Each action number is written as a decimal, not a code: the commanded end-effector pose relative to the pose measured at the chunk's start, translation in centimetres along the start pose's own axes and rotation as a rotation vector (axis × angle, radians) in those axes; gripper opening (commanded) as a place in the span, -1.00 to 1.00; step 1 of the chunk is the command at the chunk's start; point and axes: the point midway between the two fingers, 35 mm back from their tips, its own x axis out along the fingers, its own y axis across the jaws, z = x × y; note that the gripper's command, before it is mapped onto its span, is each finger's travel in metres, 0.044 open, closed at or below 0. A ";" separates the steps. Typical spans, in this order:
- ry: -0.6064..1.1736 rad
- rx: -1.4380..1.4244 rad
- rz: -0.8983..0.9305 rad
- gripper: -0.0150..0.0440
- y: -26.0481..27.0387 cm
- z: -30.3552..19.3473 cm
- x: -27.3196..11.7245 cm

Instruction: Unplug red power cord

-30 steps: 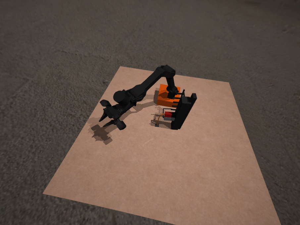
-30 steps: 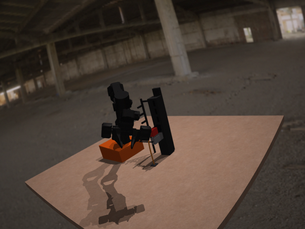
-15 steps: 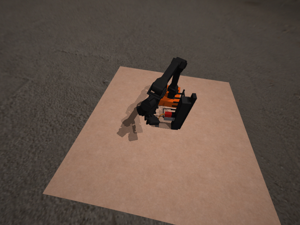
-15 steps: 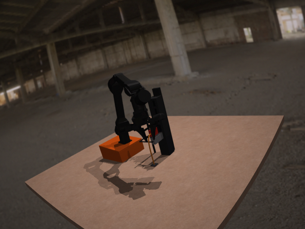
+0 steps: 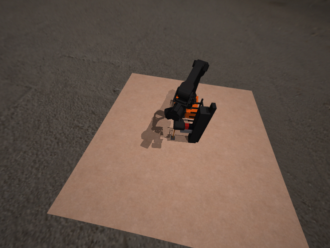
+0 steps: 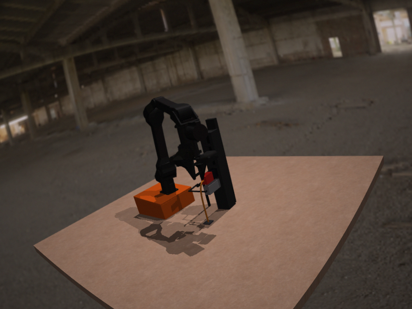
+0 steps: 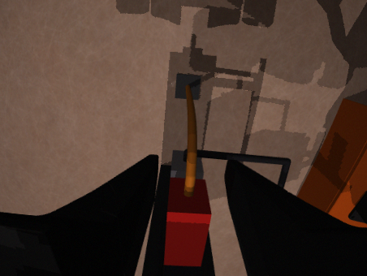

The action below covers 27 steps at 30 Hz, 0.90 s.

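Our hand (image 7: pixel 189 256) hangs just above the red plug (image 7: pixel 186 225), fingers part-spread either side, gripping nothing, lined up to pinch it.

A matt, faintly mottled board-like finish is being shown by the tan surface (image 5: pixel 165 186). The red plug (image 7: pixel 186 225) is being seen as smooth, flat plastic, the power strip (image 6: pixel 219 166) as matt black. A rough, gritty texture is being shown by the surrounding ground (image 5: pixel 53 66).
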 end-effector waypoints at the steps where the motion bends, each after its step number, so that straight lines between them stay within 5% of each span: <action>1: 0.006 0.006 -0.004 0.05 -0.1 -0.3 0.0; 27: 0.010 0.007 -0.004 0.05 -0.1 -4.2 0.0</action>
